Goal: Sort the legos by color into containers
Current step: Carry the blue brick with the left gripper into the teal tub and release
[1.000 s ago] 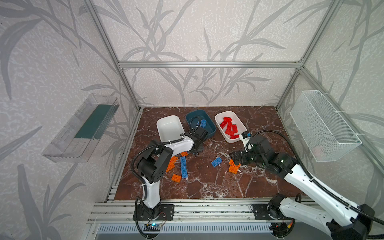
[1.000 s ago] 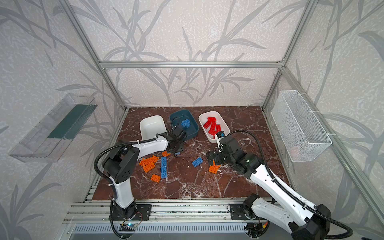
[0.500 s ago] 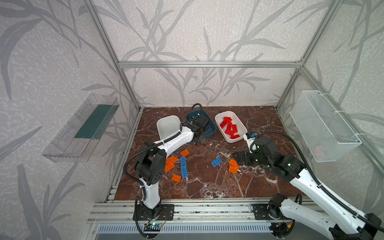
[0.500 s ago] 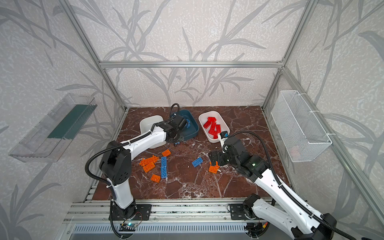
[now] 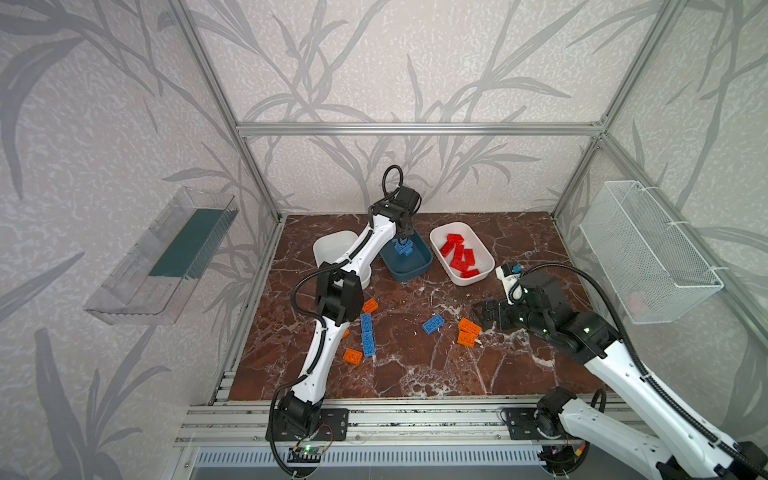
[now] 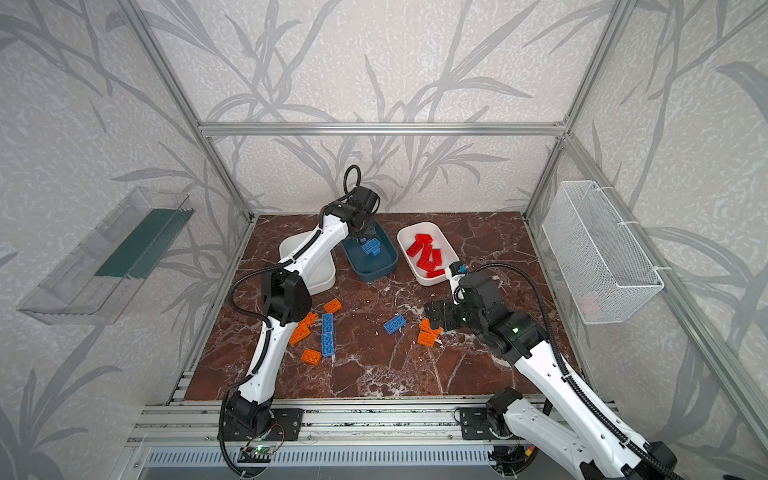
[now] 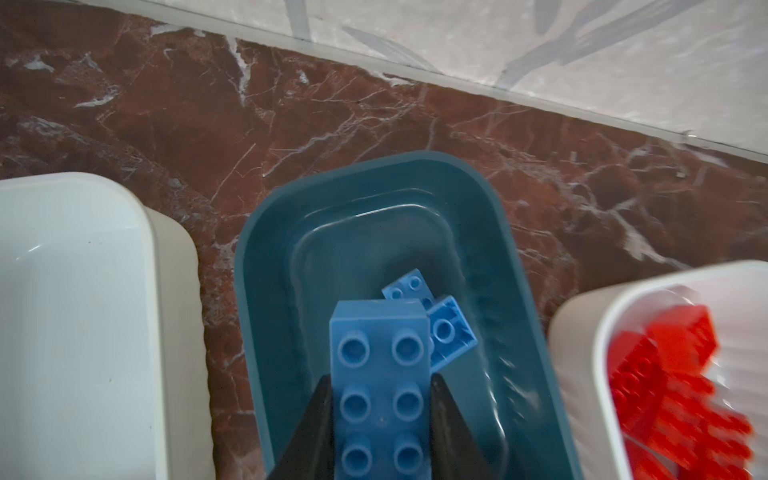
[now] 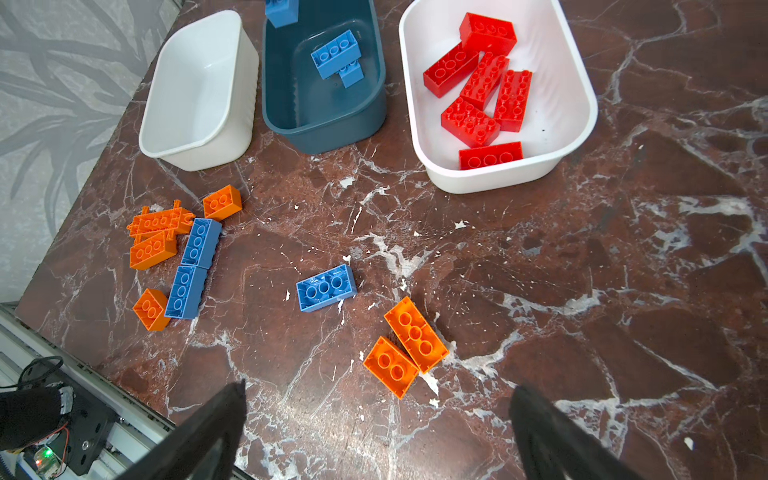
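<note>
Smooth, glossy plastic teal tub [image 7: 257, 266]; studded blue brick [image 7: 380, 374] in duller plastic; tabletop [image 8: 540, 270] looks like polished veined marble, perhaps printed laminate

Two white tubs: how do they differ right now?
Contents: the left white tub is empty; the right white tub holds only red bricks. Occlusion: in a top view the left arm crosses the left white tub; nothing covers the right white tub. Shared: white, rounded, flanking the teal tub.
</note>
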### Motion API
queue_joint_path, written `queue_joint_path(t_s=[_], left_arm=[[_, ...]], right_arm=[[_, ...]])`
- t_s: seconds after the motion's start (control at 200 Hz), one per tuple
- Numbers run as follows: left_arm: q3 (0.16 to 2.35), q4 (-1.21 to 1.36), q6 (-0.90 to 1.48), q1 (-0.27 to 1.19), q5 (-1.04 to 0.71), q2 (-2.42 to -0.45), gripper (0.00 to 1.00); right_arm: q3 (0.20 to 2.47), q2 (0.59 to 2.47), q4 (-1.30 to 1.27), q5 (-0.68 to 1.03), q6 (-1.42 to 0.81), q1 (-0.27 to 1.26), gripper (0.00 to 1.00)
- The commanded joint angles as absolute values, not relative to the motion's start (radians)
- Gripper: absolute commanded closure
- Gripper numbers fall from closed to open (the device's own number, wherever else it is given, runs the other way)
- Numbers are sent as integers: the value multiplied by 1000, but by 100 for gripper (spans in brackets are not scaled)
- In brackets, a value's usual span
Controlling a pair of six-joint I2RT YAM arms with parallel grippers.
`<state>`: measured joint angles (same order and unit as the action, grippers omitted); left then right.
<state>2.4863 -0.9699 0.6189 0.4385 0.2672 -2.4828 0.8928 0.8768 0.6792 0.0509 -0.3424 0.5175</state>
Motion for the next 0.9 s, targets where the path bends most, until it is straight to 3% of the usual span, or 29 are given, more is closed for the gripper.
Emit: queue_joint_path(t_s=[0.0, 0.1, 0.19, 0.315, 0.58, 0.895], left_arm=[[2534, -1017, 596, 411, 287, -2509, 83], [2520, -965, 575, 400, 294, -2522, 74], [2535, -948, 569, 396, 274, -2535, 43], [2544, -932, 558, 396, 208, -2533, 25], [2403, -932, 580, 426, 178, -2379, 26], [1667, -744, 637, 532, 243, -1872, 29]], right_arm=[[883, 875, 696, 82, -323, 482, 1], [888, 895, 701, 102, -313, 449, 1], [895, 910, 700, 117, -304, 432, 1], [910, 923, 700, 126, -292, 420, 1], [911, 879, 723, 136, -288, 419, 1], [848, 772, 752, 231, -338, 422, 1]])
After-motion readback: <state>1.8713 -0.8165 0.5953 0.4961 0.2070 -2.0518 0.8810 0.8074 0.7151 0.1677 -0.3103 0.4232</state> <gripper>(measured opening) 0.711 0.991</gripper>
